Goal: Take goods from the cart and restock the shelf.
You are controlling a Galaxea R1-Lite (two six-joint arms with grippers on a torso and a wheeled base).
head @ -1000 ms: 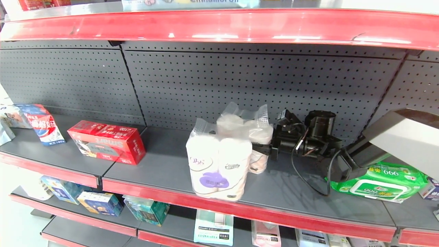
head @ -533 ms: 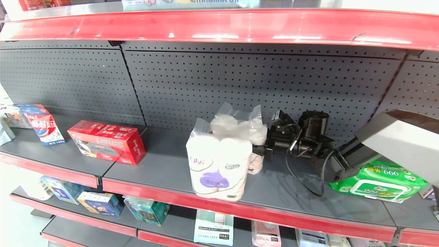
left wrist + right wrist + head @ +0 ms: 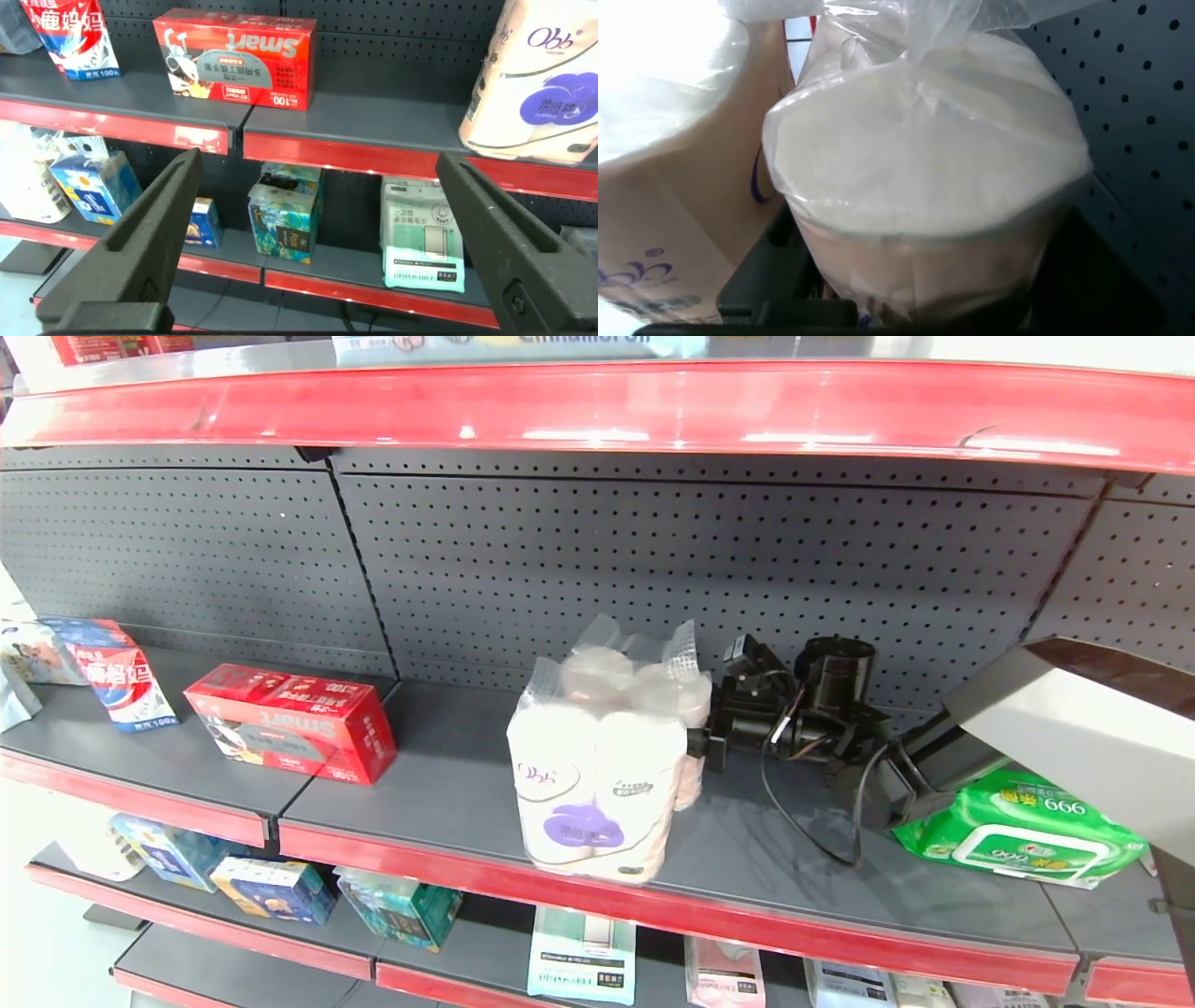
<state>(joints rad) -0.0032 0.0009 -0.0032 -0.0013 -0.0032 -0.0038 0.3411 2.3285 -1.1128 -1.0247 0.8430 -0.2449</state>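
Note:
Two plastic-wrapped toilet paper packs are on the middle shelf (image 3: 448, 775). The front pack (image 3: 593, 793) stands upright near the red shelf edge. The rear pack (image 3: 644, 681) sits right behind it, close to the pegboard, with my right gripper (image 3: 698, 745) shut on its side. In the right wrist view that rear pack (image 3: 924, 168) sits between the dark fingers (image 3: 761, 285), and the front pack (image 3: 654, 233) is beside it. My left gripper (image 3: 320, 163) hangs open and holds nothing below the shelf edge, facing the lower shelves.
A red box (image 3: 294, 719) and a blue-and-red bag (image 3: 117, 672) stand to the left on the same shelf. A green wet-wipes pack (image 3: 1022, 826) lies to the right, under my right arm. Boxes (image 3: 285, 210) line the lower shelf. The upper shelf lip (image 3: 597, 406) overhangs.
My right gripper has carried the rear toilet paper pack to the left, so it now stands more directly behind the front pack. Nothing else on the shelf has moved.

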